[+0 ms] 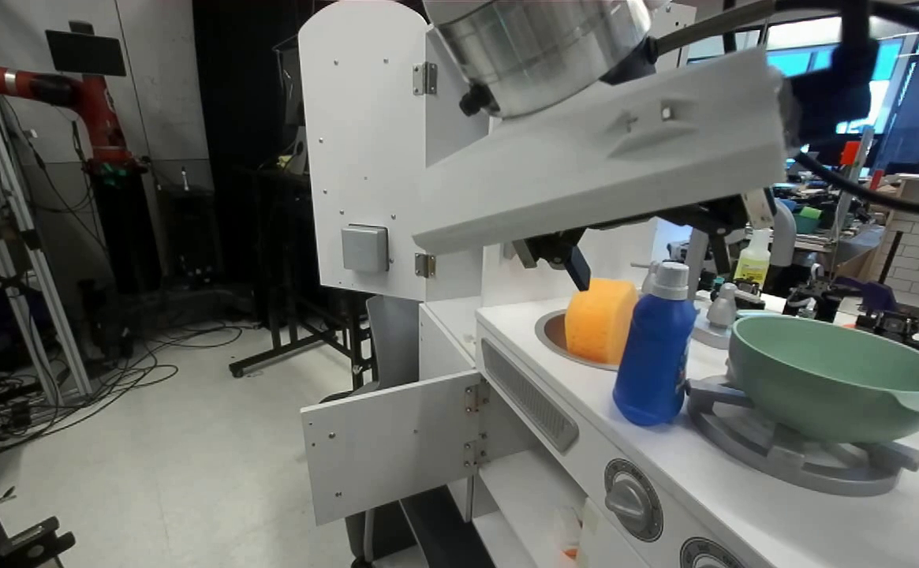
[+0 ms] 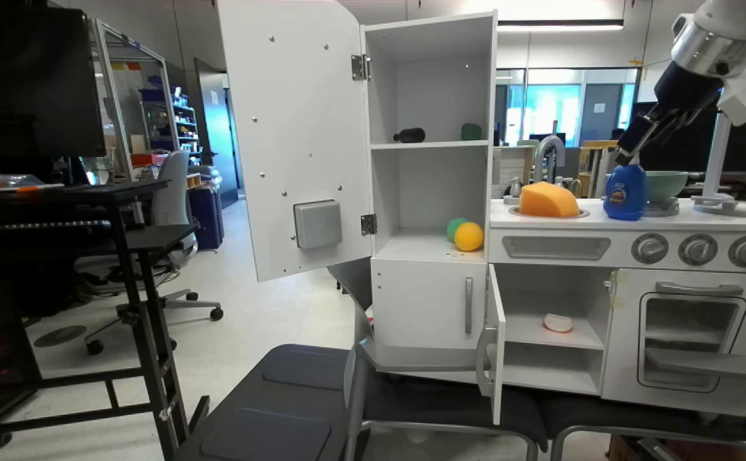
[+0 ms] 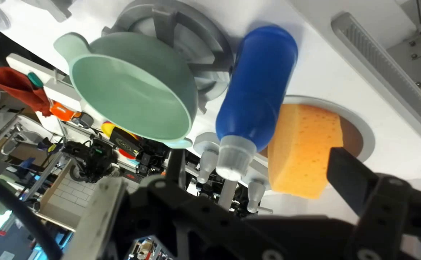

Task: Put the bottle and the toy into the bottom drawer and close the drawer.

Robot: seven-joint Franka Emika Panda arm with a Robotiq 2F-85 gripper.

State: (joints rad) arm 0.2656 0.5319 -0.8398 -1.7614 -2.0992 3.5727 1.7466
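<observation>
The blue bottle (image 1: 652, 363) with its pale cap stands upright on the white counter, between sink and burner. My gripper (image 3: 256, 155) is tilted and open around the level of the cap, which shows between its fingers without visible contact; in an exterior view the gripper (image 2: 629, 150) covers the cap. An orange wedge-shaped block (image 3: 300, 151), perhaps the toy, rests in the round sink, beside the bottle. Where the bottom drawer would be, I see a low compartment (image 2: 526, 323) under the sink, its hinged door (image 1: 392, 446) swung open.
A green bowl (image 1: 830, 371) sits on the burner close to the bottle. Grey tap parts (image 3: 210, 162) rise behind the sink. The tall cupboard door (image 2: 302, 128) stands open, with balls (image 2: 469, 237) on a shelf. Chairs (image 2: 443, 400) stand before the play kitchen.
</observation>
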